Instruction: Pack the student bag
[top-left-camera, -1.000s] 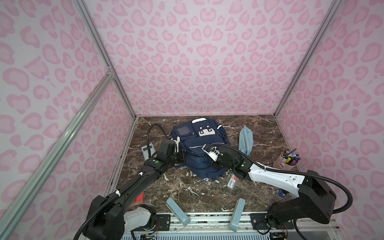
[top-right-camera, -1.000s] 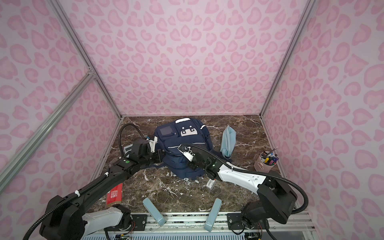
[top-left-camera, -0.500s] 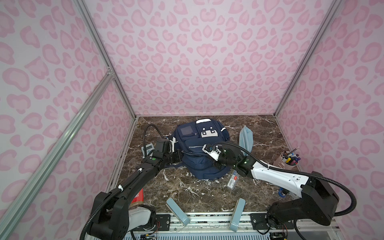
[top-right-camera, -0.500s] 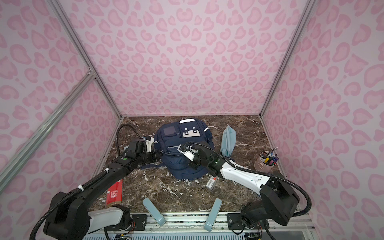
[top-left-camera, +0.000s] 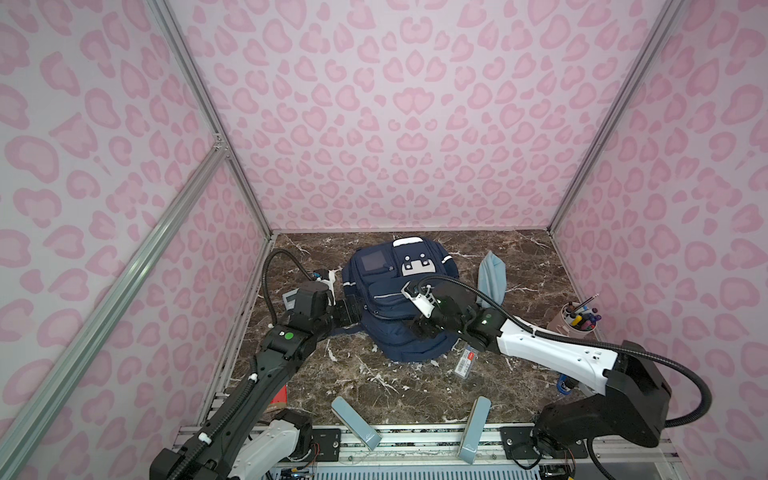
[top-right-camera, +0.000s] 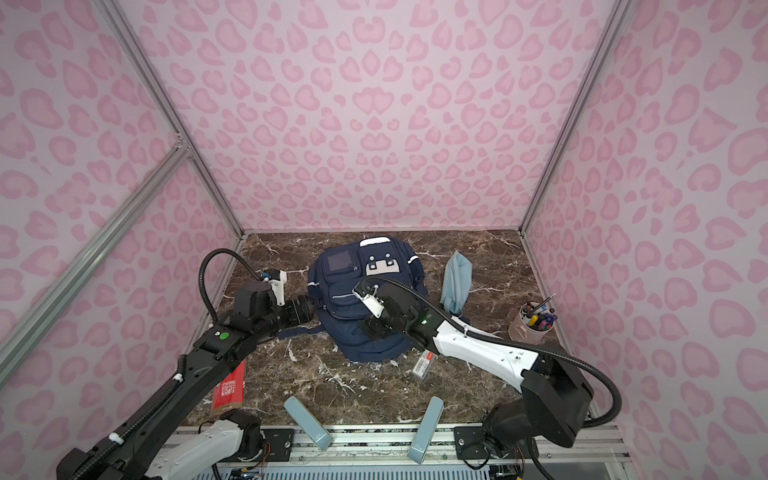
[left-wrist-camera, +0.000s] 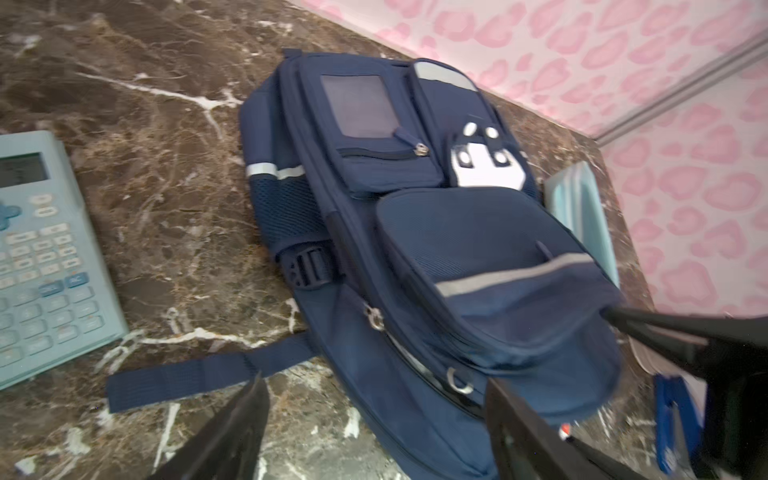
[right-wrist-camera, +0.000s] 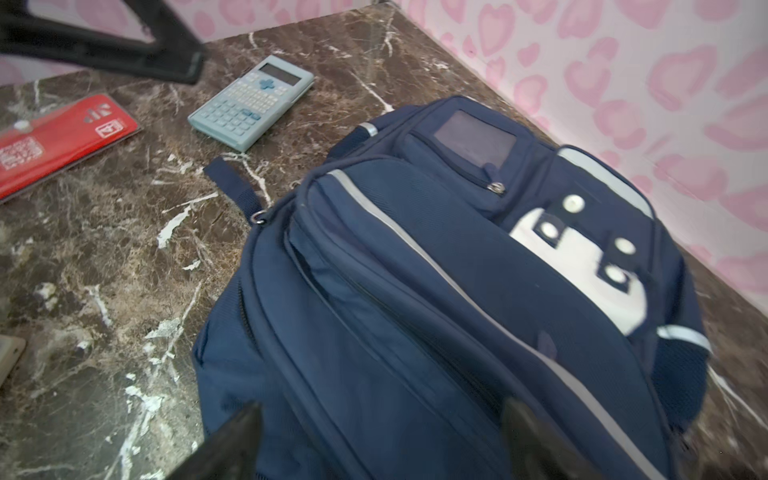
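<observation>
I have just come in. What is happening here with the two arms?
Two robot arms are busy with the student bag, which lies flat on the marble table. The left gripper is at the bag's side and the right gripper is over its near end; both are open and hold nothing. A calculator, a red packet, a light-blue pouch and a cup of pens are on the table, outside the bag.
</observation>
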